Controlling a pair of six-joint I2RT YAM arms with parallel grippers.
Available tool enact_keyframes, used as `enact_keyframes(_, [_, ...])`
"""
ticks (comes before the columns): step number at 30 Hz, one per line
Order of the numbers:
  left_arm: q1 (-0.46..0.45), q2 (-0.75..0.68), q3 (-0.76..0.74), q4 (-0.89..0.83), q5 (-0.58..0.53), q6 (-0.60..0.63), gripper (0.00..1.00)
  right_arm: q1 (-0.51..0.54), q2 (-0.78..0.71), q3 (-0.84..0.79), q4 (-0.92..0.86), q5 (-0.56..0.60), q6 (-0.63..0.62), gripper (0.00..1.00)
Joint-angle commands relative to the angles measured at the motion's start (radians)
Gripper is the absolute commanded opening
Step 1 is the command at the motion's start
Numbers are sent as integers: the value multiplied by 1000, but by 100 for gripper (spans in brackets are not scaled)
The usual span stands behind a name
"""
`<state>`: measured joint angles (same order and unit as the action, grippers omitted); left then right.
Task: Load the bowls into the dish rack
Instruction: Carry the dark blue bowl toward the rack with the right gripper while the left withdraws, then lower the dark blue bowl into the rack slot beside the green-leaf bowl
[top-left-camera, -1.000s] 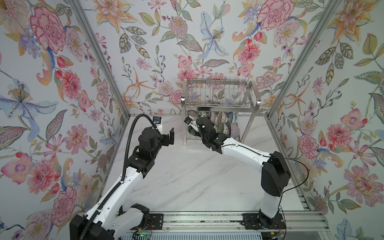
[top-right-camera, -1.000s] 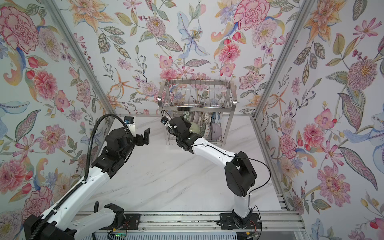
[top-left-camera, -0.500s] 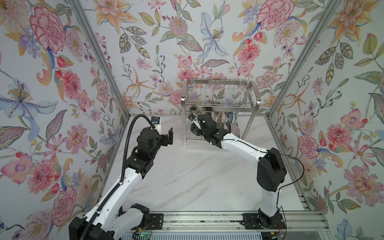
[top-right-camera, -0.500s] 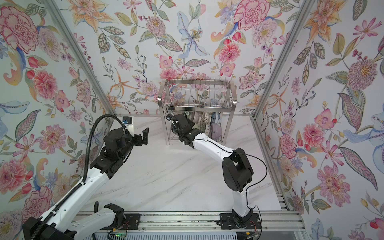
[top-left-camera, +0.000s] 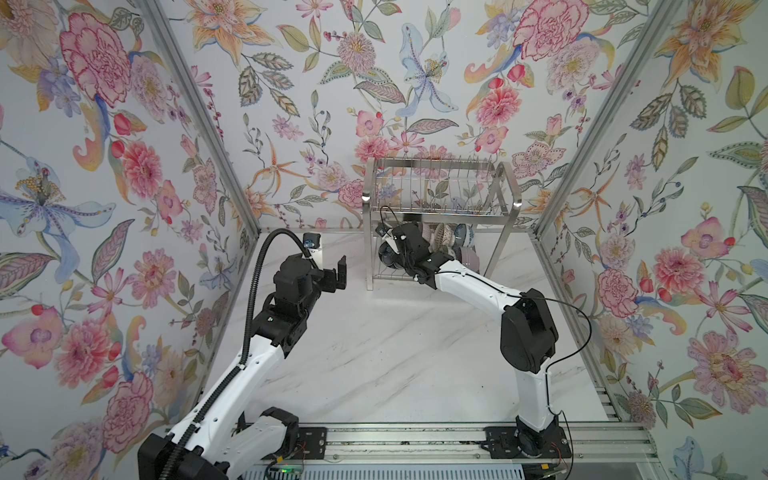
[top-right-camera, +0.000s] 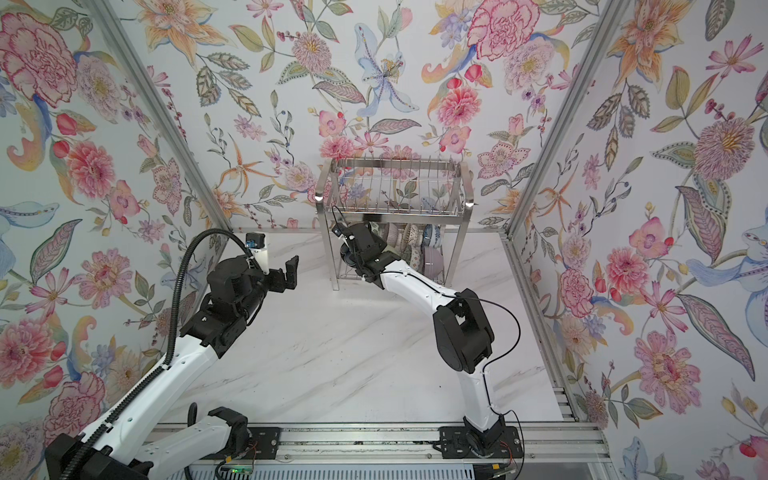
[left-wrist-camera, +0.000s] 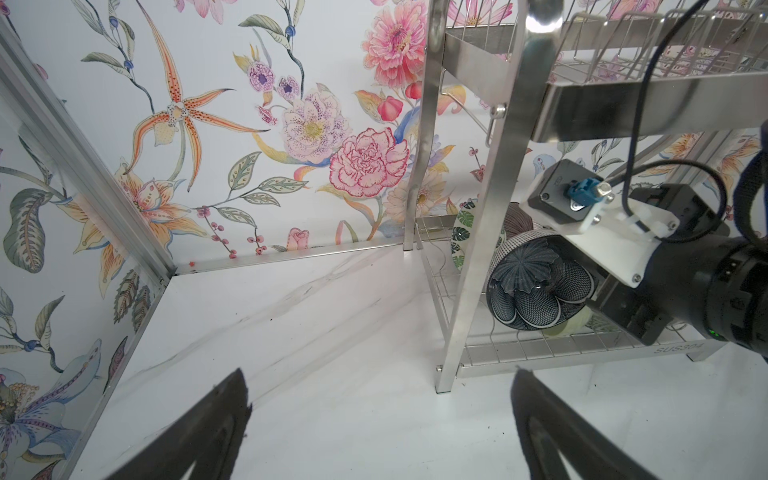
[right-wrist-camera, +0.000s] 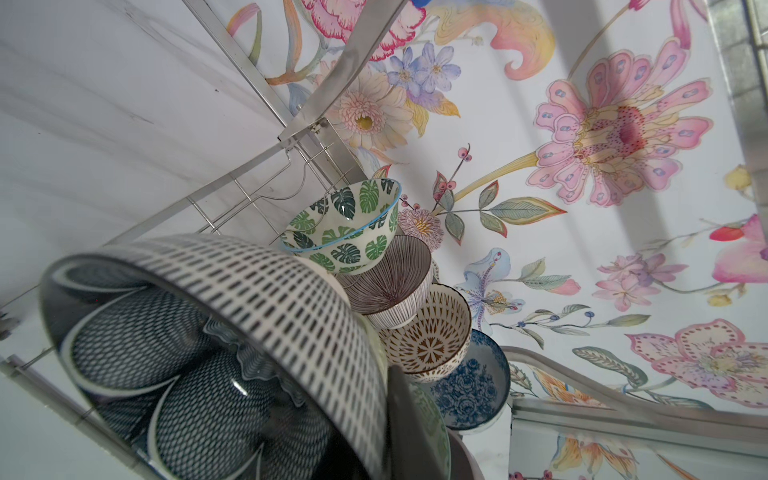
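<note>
My right claw (left-wrist-camera: 595, 296) is pinched tight on the rim of the navy bowl (left-wrist-camera: 536, 286). I hold it on its edge inside the lower tier of the dish rack (top-left-camera: 440, 214), at the rack's left end. Beyond it stand the green leaf bowl (right-wrist-camera: 345, 224), the purple-lined bowl (right-wrist-camera: 390, 282) and the blue floral bowl (right-wrist-camera: 469, 386) in a row. My left claw (left-wrist-camera: 378, 399) hangs spread wide and empty over the table (top-left-camera: 395, 353), left of the rack.
</note>
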<state>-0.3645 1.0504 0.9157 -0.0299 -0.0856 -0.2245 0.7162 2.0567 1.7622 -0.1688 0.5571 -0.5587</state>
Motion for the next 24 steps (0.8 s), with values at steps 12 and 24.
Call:
enact_keyframes(12, [10,-14,-3,-8,9,-18,100,-18,78,143,41,14,22,0])
enact_keyframes(24, [11,-20,-11,-12,1,-16,99,-19,145,200,61,56,-47,0])
